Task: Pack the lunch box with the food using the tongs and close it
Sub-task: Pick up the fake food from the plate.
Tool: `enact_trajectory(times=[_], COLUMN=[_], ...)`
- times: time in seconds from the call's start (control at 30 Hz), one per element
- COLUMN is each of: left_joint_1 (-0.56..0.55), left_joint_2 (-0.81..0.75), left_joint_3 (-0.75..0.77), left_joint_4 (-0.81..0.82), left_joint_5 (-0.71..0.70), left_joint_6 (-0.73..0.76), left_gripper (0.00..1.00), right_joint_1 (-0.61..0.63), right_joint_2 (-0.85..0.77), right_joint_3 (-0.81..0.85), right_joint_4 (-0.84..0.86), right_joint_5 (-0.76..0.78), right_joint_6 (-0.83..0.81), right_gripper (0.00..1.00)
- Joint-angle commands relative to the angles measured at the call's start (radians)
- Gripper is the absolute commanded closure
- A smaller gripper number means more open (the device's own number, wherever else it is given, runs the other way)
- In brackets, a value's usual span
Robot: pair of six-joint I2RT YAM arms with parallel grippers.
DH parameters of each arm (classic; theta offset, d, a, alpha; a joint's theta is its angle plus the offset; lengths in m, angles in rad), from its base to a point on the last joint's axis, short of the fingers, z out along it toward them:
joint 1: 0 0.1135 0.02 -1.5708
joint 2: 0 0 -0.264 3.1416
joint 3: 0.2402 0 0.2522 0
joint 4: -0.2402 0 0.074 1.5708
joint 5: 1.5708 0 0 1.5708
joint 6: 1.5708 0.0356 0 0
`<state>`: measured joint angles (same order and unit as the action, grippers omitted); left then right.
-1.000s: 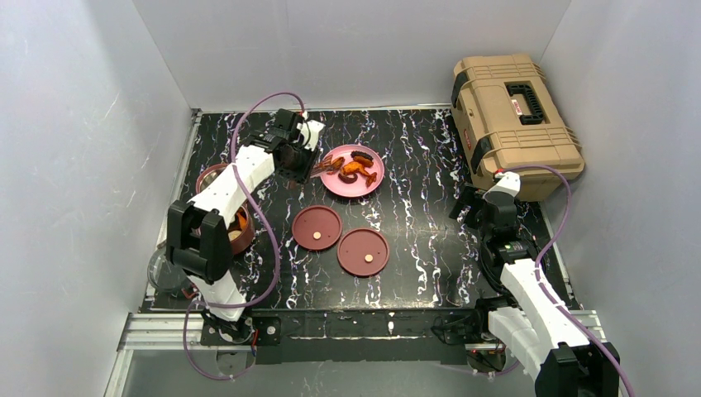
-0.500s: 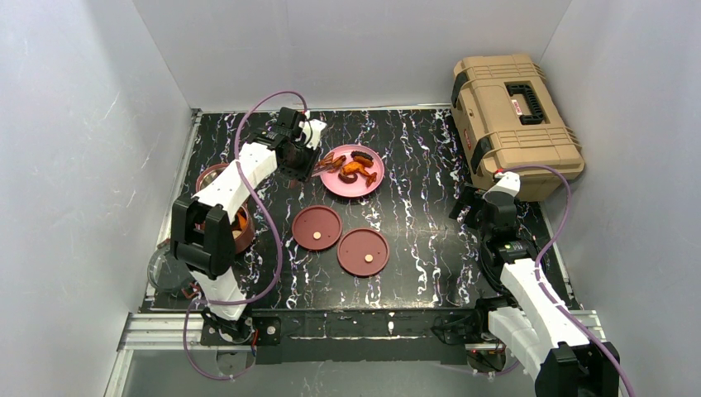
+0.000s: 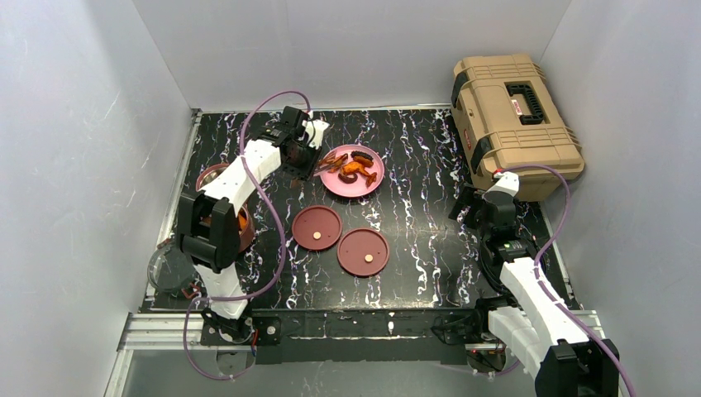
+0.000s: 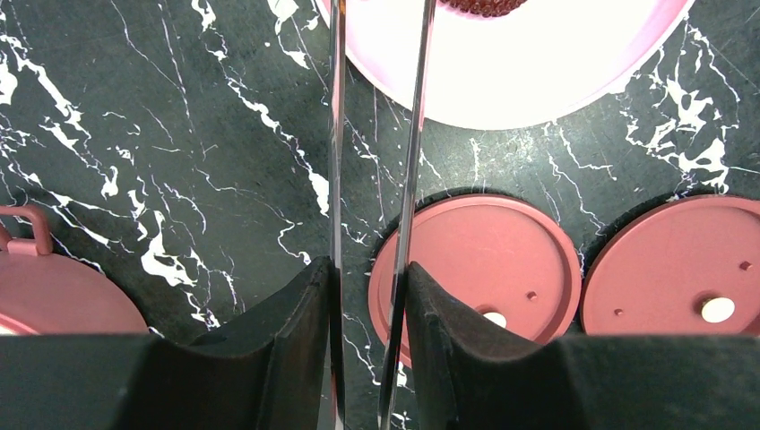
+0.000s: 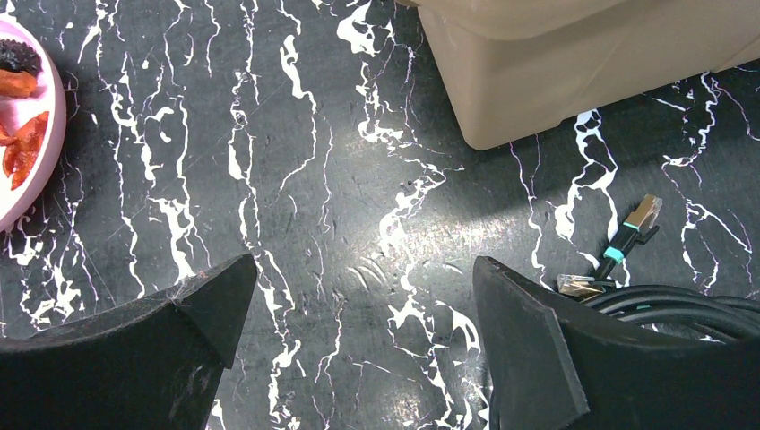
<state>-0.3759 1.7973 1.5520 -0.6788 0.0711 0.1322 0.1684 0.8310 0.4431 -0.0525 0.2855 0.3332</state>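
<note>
My left gripper [image 3: 299, 157] [image 4: 367, 269] is shut on the slim tongs [image 3: 324, 164] [image 4: 337, 134]. Their two blades stay slightly apart and reach to the left rim of the pink plate [image 3: 351, 191] [image 4: 520, 81]. Orange-red and dark food pieces [image 3: 355, 168] lie on the plate. Two flat maroon lids [image 3: 317, 227] [image 3: 363, 252] lie in front of the plate, also in the left wrist view [image 4: 502, 260] [image 4: 681, 269]. Maroon lunch box bowls [image 3: 212, 174] [image 3: 245, 236] stand at the left, partly hidden by the left arm. My right gripper [image 3: 473, 207] [image 5: 363, 278] is open over bare table.
A large tan toolbox [image 3: 512, 112] [image 5: 582, 63] stands at the back right, close behind the right gripper. A loose cable end [image 5: 632, 228] lies by the right fingers. A clear round lid [image 3: 169, 269] sits at the left front edge. White walls close in three sides.
The left arm has shifted slightly to the right, bringing the tongs nearer the plate. The right arm has not moved.
</note>
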Motion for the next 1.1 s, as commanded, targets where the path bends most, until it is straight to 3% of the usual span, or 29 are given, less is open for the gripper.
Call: enact_trajectory(times=[0.0, 0.3, 0.53, 0.77, 1.07], left_joint_1=[0.004, 0.003, 0.003, 0.002, 0.052], left_joint_2=[-0.004, -0.073, -0.226, -0.295, -0.415], left_joint_3=[0.029, -0.017, -0.11, -0.101, -0.091], left_joint_4=[-0.011, 0.017, 0.086, 0.078, -0.046], left_joint_5=[0.002, -0.039, -0.053, -0.039, -0.131], left_joint_6=[0.017, 0.001, -0.069, -0.119, -0.125], left_gripper=[0.69, 0.81, 0.9, 0.92, 0.92], right_joint_1=[-0.001, -0.001, -0.001, -0.001, -0.001], right_joint_2=[0.005, 0.002, -0.003, -0.014, -0.023], right_joint_3=[0.018, 0.018, 0.018, 0.02, 0.022], right_joint_4=[0.036, 0.034, 0.03, 0.024, 0.02], right_joint_5=[0.003, 0.007, 0.014, 0.02, 0.017], right_joint_6=[-0.006, -0.006, -0.006, -0.011, -0.011], right_gripper=[0.0, 0.0, 0.0, 0.0, 0.0])
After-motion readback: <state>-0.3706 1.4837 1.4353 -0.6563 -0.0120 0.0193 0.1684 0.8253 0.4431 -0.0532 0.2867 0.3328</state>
